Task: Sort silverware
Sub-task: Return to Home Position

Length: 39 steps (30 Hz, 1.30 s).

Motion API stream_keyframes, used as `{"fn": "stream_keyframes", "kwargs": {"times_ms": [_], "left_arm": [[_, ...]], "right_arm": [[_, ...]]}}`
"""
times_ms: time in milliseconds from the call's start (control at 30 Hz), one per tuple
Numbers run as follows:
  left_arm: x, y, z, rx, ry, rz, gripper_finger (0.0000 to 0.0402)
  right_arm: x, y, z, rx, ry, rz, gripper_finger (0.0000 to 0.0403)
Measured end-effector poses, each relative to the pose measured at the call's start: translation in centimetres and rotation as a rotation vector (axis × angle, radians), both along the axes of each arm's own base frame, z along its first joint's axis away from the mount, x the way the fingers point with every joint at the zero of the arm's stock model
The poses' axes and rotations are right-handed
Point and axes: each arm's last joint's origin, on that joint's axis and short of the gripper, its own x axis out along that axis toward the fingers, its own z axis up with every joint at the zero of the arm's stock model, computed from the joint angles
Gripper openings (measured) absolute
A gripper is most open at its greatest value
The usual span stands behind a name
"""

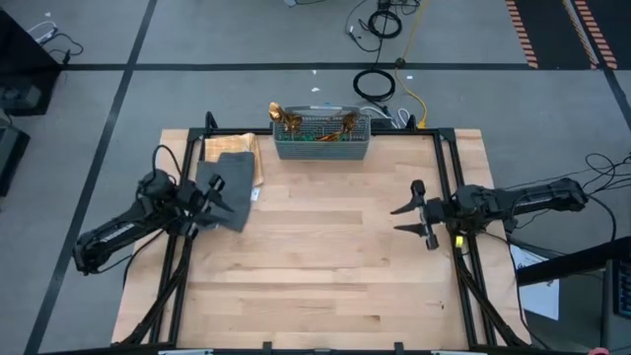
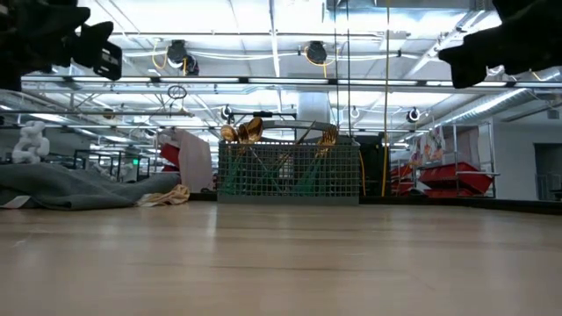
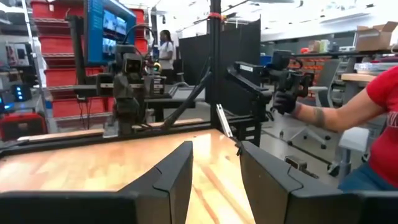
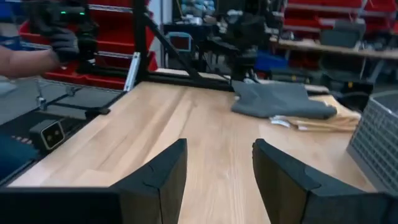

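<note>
The silverware (image 1: 317, 124), gold heads on teal-green handles, stands upright in a grey mesh basket (image 1: 321, 146) at the table's far edge; in the low view the basket (image 2: 288, 172) shows gold heads (image 2: 241, 132) sticking out above its rim. My left gripper (image 1: 219, 195) hovers open at the table's left edge, over the dark grey cloth (image 1: 229, 183), with nothing between its fingers (image 3: 180, 171). My right gripper (image 1: 408, 217) hovers open near the right edge, its fingers (image 4: 163, 168) pointing level toward the left, empty.
The dark grey cloth (image 4: 280, 99) lies on a tan cloth (image 1: 237, 150) at the far left corner. Bare wood (image 1: 315, 256) fills the table's middle and near half. A person's arm (image 3: 339, 115) shows beyond the table's near side, holding a handle.
</note>
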Motion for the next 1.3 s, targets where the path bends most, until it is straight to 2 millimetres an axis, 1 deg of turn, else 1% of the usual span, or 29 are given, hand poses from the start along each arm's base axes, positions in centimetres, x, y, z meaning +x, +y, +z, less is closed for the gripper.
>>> {"fn": "stream_keyframes", "kwargs": {"times_ms": [167, 333, 433, 633, 733, 800, 867, 933, 1033, 1300], "left_arm": [[0.0, 0.0, 0.0, 0.013, -0.008, 0.000, 0.0139], [0.0, 0.0, -0.3, 0.025, 0.007, 0.002, 0.0139], [0.0, 0.0, -0.4, 0.034, 0.010, 0.007, 0.0139], [0.2, 0.4, -1.4, 0.037, 0.086, 0.121, 0.0139], [0.2, 0.5, -1.6, 0.036, 0.101, 0.142, 0.0139], [0.3, 0.6, -2.1, 0.027, 0.116, 0.160, 0.0139], [0.5, 0.9, -2.9, 0.004, 0.139, 0.227, 0.0139], [0.6, 1.1, -2.9, -0.011, 0.145, 0.262, 0.0139], [0.6, 1.1, -3.0, -0.001, 0.142, 0.260, 0.0139], [0.6, 1.1, -2.9, -0.016, 0.142, 0.261, 0.0139]], "right_arm": [[-1.0, -0.1, -0.9, -0.007, -0.060, -0.006, 0.0171], [-2.4, -0.3, -0.9, -0.007, -0.132, -0.007, 0.0171], [-3.0, -0.4, -1.1, -0.013, -0.137, -0.006, 0.0171], [-3.0, -0.4, -1.6, -0.016, -0.081, 0.000, 0.0171], [-3.0, -0.4, -1.8, -0.007, -0.073, 0.007, 0.0171], [-2.7, -0.3, -2.5, -0.004, -0.077, 0.019, 0.0171], [-2.3, -0.2, -3.9, 0.005, -0.078, 0.019, 0.0171], [-2.0, -0.2, -4.2, 0.004, -0.101, 0.020, 0.0171], [-1.9, -0.1, -4.3, -0.025, -0.085, 0.025, 0.0171], [-1.8, -0.1, -4.4, -0.027, -0.081, 0.027, 0.0171]]}}
